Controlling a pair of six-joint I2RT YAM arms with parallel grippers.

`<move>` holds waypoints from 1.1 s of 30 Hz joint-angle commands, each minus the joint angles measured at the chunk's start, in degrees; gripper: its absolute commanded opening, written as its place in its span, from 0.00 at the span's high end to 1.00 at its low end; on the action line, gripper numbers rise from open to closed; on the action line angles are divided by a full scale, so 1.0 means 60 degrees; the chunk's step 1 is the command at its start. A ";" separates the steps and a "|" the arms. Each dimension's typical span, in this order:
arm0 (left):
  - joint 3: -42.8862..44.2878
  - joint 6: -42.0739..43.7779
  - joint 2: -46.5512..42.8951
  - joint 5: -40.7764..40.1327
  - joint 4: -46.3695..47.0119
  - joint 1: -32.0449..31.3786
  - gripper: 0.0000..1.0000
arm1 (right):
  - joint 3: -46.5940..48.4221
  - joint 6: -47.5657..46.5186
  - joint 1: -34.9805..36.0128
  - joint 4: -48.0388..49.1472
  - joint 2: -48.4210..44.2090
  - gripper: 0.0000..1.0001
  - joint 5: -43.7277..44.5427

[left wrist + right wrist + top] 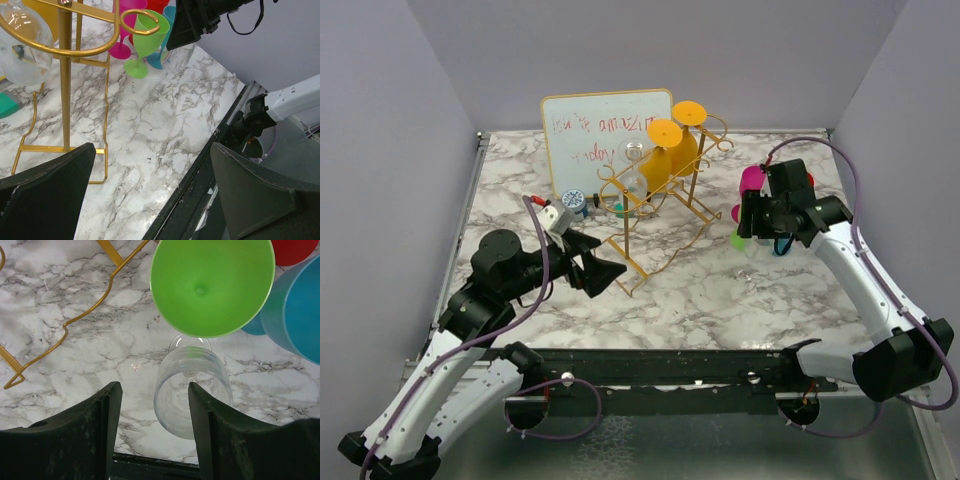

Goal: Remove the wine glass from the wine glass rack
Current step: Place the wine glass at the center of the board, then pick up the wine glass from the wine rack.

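From my end, biggest first: the marble table point(720, 290) fills the top view, w/ a whiteboard point(605, 140) propped at the back, red scribble on it that I can't read. Just in front of it, slightly to its R, stands the wine glass rack point(64, 90), gold wire, w/ two yellow glasses point(665, 150) hanging upside down at its far end and a 2nd clear glass point(22, 50) hanging on its L side. L arm reaches in from the near-L corner. The left gripper point(152, 147) hovers high by the rack's near foot, jaws spread wide, nothing btwn them. R arm comes in from the R side. The right gripper point(155, 386) hovers over the glass cluster, jaws parted and pinching nothing. The wine glass point(192, 390), clear, is off the rack: it stands upright on the table on the R side, well apart from the rack, below the R jaws and nearer the R finger than the L one. I see a gap on the L-finger side but can't tell abt contact on the other. Just beyond it is a green glass point(212, 285), then a blue glass point(300, 305), a red glass point(295, 250) and a pink glass point(127, 30), all packed close together.
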 commanded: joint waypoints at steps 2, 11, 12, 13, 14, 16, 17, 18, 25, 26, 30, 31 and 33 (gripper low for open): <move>0.0606 0.0064 -0.0076 0.0009 -0.0142 0.0021 0.01 | 0.0730 -0.0102 0.0014 -0.0571 -0.0213 0.37 -0.0096; 0.3348 0.0063 0.1356 -0.1485 -0.1279 0.0014 0.01 | 0.2188 0.0330 0.0014 -0.1085 -0.1228 0.30 -0.1771; 0.3878 0.0191 0.1803 -0.1713 -0.1627 0.0013 0.01 | 0.2175 0.0425 0.0014 -0.0996 -0.1436 0.29 -0.2132; 0.4420 0.0456 0.2315 -0.1950 -0.2071 0.0013 0.01 | 0.2105 0.0545 0.0014 -0.0910 -0.1638 0.29 -0.2479; 0.5022 0.0689 0.2874 -0.2302 -0.2513 0.0013 0.01 | 0.2038 0.0679 0.0014 -0.0819 -0.1840 0.29 -0.2761; 0.5978 0.0948 0.3735 -0.2680 -0.2889 0.0024 0.01 | 0.1891 0.0937 0.0014 -0.0693 -0.2164 0.28 -0.3361; 0.6369 0.1049 0.4069 -0.2639 -0.2861 0.0027 0.01 | 0.1812 0.1098 0.0014 -0.0658 -0.2302 0.28 -0.3627; 0.6725 0.1181 0.4391 -0.2536 -0.2802 0.0046 0.01 | 0.1707 0.1281 0.0014 -0.0579 -0.2442 0.28 -0.3873; 0.8944 0.1083 0.6420 -0.1852 -0.2951 0.0870 0.01 | 0.0673 0.2084 0.0014 0.0287 -0.3485 0.26 -0.5472; 0.9118 0.1001 0.6644 -0.1687 -0.2956 0.1060 0.01 | 0.0634 0.2093 0.0014 0.0290 -0.3580 0.26 -0.5530; 0.9592 0.0783 0.7330 -0.0828 -0.2993 0.1999 0.01 | 0.0602 0.2095 0.0014 0.0233 -0.3814 0.25 -0.5396; 0.9686 0.0731 0.7505 -0.0636 -0.3002 0.2193 0.02 | 0.0631 0.2094 0.0016 0.0189 -0.3815 0.25 -0.5363; 0.9795 0.0674 0.7788 -0.0248 -0.2943 0.2522 0.05 | 0.0722 0.2074 0.0014 0.0097 -0.3824 0.25 -0.5328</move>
